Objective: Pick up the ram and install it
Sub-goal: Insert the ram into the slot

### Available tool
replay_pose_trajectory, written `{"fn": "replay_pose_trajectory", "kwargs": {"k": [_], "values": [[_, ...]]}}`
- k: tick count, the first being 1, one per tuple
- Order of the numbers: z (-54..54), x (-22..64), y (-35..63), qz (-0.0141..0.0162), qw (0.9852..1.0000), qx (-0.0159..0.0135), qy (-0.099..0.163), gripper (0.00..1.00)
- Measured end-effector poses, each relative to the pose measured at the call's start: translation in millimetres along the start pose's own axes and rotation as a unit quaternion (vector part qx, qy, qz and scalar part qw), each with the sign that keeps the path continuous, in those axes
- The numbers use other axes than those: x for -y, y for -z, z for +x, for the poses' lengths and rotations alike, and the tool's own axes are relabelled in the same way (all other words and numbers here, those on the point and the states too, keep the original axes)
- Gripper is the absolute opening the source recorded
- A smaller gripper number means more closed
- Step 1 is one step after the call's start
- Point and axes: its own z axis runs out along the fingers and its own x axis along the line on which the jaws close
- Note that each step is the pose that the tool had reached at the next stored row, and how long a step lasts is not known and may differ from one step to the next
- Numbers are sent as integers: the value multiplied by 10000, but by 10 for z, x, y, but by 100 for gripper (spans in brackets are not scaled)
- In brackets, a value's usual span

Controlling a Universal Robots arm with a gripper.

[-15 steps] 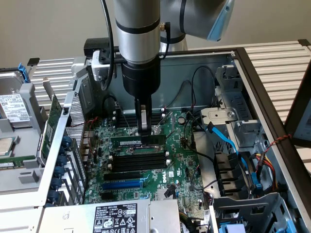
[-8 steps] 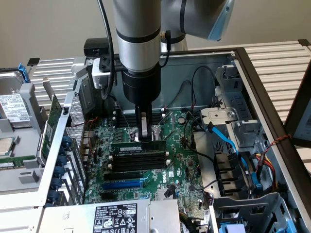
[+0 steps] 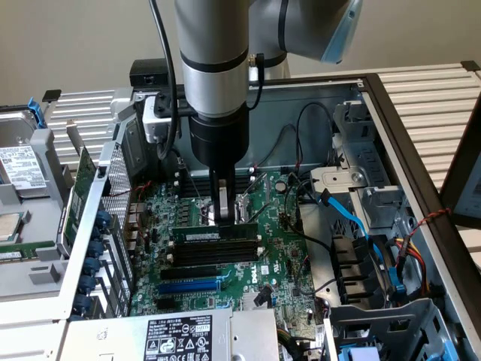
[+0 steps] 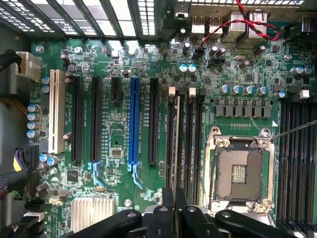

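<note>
Fingers point(image 4: 168, 208) tight astride the ram point(image 4: 176, 144)

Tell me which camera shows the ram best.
The exterior view: the ram shows its long green side with the label. The wrist view looks straight down on it and catches just its thin top edge.

Exterior camera's up high outside the open case point(image 3: 398, 150), tilted down onto the motherboard point(image 3: 278, 241), near enough that my arm point(image 3: 218, 75) drops right through the middle. Wrist camera rides above my claw point(image 4: 174, 198), staring straight down, very close to that motherboard point(image 4: 116, 139). Both catch the blue slot point(image 3: 188, 286) point(image 4: 133, 124) and the black memory slots point(image 3: 214, 252) point(image 4: 190, 139).
</note>
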Motion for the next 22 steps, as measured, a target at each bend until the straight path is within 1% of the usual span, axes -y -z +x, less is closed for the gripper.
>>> {"fn": "replay_pose_trajectory", "kwargs": {"k": [1,11,22], "values": [[0,0,-8,0,10000,-4,0,13],[1,-10,-76,0,10000,-4,75,13],[-14,-27,-132,1,10000,-4,77,13]]}}
